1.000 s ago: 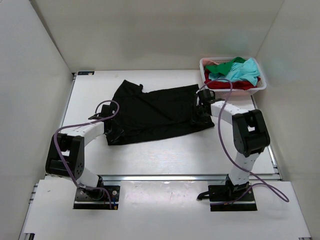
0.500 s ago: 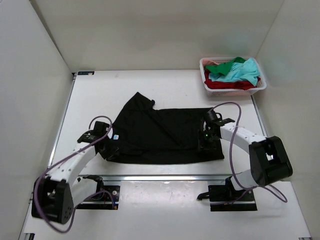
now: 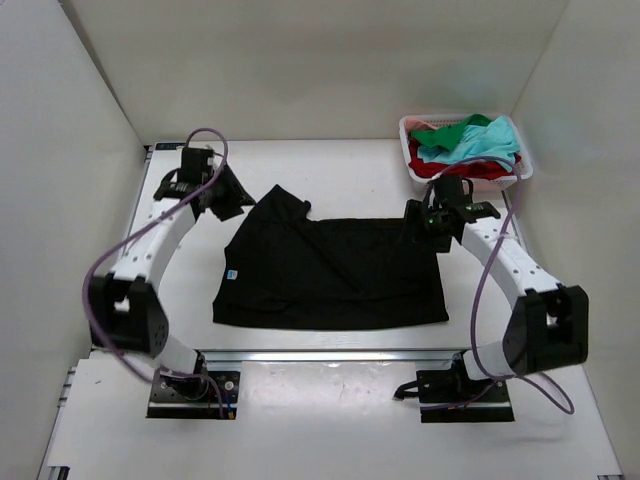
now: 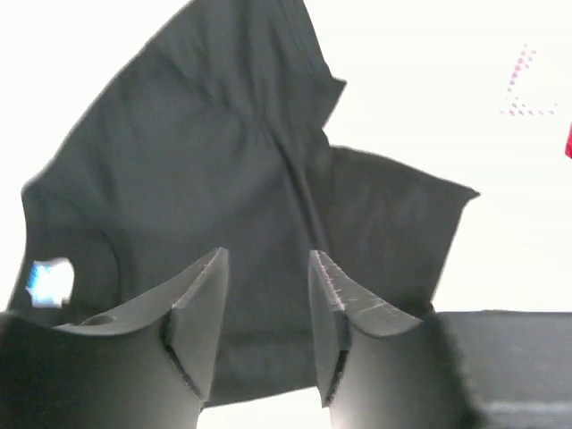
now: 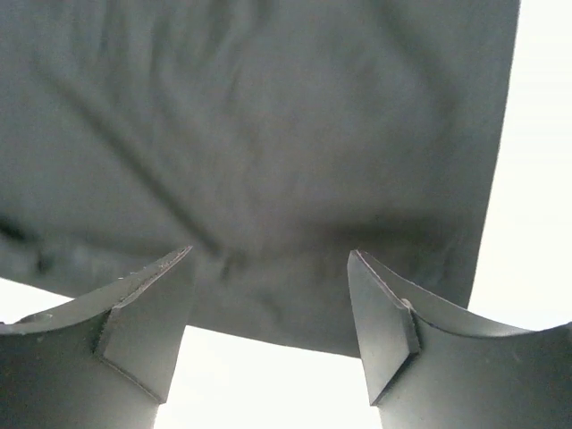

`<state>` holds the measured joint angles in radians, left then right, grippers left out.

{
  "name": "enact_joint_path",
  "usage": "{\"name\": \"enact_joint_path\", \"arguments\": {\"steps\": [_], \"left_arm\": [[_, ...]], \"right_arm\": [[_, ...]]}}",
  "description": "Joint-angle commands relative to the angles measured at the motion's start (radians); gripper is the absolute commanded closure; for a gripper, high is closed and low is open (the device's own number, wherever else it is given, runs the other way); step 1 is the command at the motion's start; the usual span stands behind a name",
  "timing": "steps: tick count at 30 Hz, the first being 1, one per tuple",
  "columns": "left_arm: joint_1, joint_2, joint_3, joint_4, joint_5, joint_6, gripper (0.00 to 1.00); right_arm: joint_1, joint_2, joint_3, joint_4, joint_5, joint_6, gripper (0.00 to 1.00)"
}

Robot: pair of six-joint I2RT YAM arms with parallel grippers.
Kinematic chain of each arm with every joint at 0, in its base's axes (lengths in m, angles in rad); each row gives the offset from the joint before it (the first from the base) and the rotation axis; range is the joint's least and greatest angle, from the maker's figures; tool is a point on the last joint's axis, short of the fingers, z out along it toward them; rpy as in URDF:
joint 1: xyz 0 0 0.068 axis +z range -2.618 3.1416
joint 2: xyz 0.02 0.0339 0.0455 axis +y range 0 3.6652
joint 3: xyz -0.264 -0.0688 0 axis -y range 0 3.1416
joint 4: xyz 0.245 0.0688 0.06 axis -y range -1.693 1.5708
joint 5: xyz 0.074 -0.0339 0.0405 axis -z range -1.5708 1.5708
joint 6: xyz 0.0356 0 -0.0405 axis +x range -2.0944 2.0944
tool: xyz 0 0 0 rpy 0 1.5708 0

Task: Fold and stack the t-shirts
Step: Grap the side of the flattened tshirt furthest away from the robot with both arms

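Observation:
The black t-shirt point(image 3: 330, 270) lies spread flat on the table, its pale-blue neck label point(image 3: 231, 275) at the left end. My left gripper point(image 3: 238, 204) is open and empty, hovering beside the shirt's far-left sleeve point(image 3: 285, 203). In the left wrist view the shirt point(image 4: 241, 152) fills the space past the open gripper point(image 4: 266, 304). My right gripper point(image 3: 417, 222) is open and empty over the shirt's far-right corner. In the right wrist view the shirt's edge point(image 5: 295, 179) lies between the part-open gripper's point(image 5: 268, 308) fingers. Teal point(image 3: 482, 146), green point(image 3: 448, 131) and red point(image 3: 440, 168) shirts lie in the basket.
The pink-white lattice basket point(image 3: 404, 123) stands at the back right corner, just behind my right wrist. White walls close in the left, back and right sides. A metal rail point(image 3: 330, 354) runs along the table's near edge.
Both grippers have let go of the black shirt at its left and right sides and risen, opening. The shirt now lies flatter, squared along the front.

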<state>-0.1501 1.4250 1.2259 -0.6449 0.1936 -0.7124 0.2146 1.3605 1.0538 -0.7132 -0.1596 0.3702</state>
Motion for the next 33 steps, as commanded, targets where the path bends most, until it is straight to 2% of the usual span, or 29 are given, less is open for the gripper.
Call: {"name": "enact_joint_path", "arguments": {"steps": [1, 7, 10, 13, 17, 21, 23, 26, 28, 29, 31, 33], "left_arm": [[0.033, 0.177, 0.130, 0.007, -0.069, 0.106, 0.47], [0.072, 0.451, 0.374, 0.002, -0.112, 0.174, 0.41], [0.063, 0.567, 0.512, -0.012, -0.138, 0.209, 0.40], [0.046, 0.670, 0.589, -0.012, -0.128, 0.238, 0.39], [0.008, 0.762, 0.645, -0.016, -0.123, 0.264, 0.38], [-0.019, 0.810, 0.636, -0.028, -0.118, 0.292, 0.37], [-0.028, 0.819, 0.629, -0.022, -0.105, 0.288, 0.37], [-0.045, 0.845, 0.639, -0.030, -0.112, 0.289, 0.37], [-0.048, 0.857, 0.644, -0.036, -0.108, 0.292, 0.46], [-0.049, 0.859, 0.646, -0.039, -0.105, 0.292, 0.62], [-0.045, 0.851, 0.639, -0.035, -0.091, 0.283, 0.86], [-0.039, 0.835, 0.621, -0.030, -0.085, 0.272, 0.98]], "right_arm": [[-0.050, 0.098, 0.050, 0.095, 0.080, 0.019, 0.34], [-0.096, 0.264, 0.130, 0.136, 0.114, 0.012, 0.35], [-0.098, 0.302, 0.159, 0.149, 0.126, 0.018, 0.35], [-0.109, 0.337, 0.183, 0.146, 0.137, 0.022, 0.35], [-0.124, 0.388, 0.221, 0.152, 0.154, 0.027, 0.35], [-0.138, 0.433, 0.281, 0.153, 0.158, 0.029, 0.35], [-0.141, 0.460, 0.296, 0.165, 0.199, 0.024, 0.29], [-0.146, 0.498, 0.327, 0.187, 0.203, 0.033, 0.28], [-0.152, 0.528, 0.363, 0.185, 0.198, 0.039, 0.27], [-0.155, 0.551, 0.371, 0.187, 0.201, 0.036, 0.28], [-0.153, 0.581, 0.403, 0.187, 0.212, 0.042, 0.29], [-0.152, 0.595, 0.408, 0.193, 0.216, 0.039, 0.31]]}}
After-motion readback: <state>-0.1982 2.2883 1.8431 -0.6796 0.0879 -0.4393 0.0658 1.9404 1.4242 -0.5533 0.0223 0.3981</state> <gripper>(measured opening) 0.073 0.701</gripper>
